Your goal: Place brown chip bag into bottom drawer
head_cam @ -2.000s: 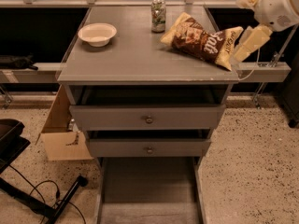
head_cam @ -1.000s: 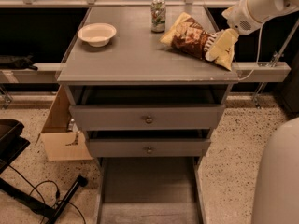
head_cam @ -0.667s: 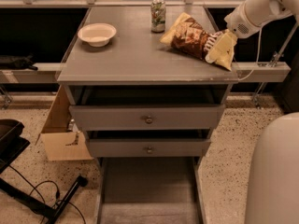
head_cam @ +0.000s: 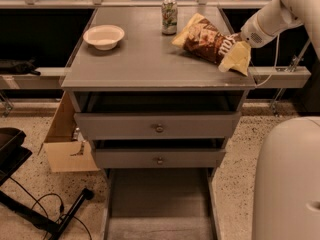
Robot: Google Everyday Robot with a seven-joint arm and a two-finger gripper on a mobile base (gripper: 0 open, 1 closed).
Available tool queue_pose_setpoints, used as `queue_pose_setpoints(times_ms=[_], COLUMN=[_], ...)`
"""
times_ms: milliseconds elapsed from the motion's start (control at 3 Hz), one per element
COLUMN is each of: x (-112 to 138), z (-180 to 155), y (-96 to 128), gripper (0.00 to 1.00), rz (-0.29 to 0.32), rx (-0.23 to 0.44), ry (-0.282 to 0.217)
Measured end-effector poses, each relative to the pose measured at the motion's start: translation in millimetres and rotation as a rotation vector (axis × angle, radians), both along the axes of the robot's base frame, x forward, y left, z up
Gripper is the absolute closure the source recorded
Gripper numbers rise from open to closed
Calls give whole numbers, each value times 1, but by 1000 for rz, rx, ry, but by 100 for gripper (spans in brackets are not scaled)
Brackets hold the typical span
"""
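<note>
"Brown chip bag (head_cam: 205, 39), in the camera view: where does it lie?"

"On the table (head_cam: 150, 64), just right of the can (head_cam: 169, 16) and angled away from it; its far end reaches the table's right edge. The gripper (head_cam: 235, 58) is right of the can too, beyond the bag and at that far end; I cannot tell whether it has hold of the bag or only touches it."

"And the bottom drawer (head_cam: 159, 199)?"

"Well below the can and nearer the camera; it is pulled out and its grey floor is bare."

"What could go wrong?"

"My guess is that a pinch on the crinkly end alone is a thin hold, so the bag may slip out or swing once lifted; a push instead of a grasp could send it off the table on the side away from the can; on the way down it could catch the two knobbed drawers (head_cam: 159, 126) below the can and land on the floor."

"Any writing?"

"White lettering on the bag's dark middle, which I cannot read, beside pictured chips; the can is green and pale, its label unreadable; the white bowl (head_cam: 103, 36), left of the can, is plain."
</note>
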State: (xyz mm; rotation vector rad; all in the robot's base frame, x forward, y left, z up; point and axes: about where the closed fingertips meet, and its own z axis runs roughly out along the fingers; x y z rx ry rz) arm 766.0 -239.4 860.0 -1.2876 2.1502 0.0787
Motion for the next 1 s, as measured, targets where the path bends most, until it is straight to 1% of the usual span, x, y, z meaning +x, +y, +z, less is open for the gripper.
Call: queue_pose_setpoints(times_ms=[333,1000], x=[5,6], z=[-10,-12], y=[3,4], gripper=[19,65], rz=[8,10], rx=[6,7], ry=[10,12])
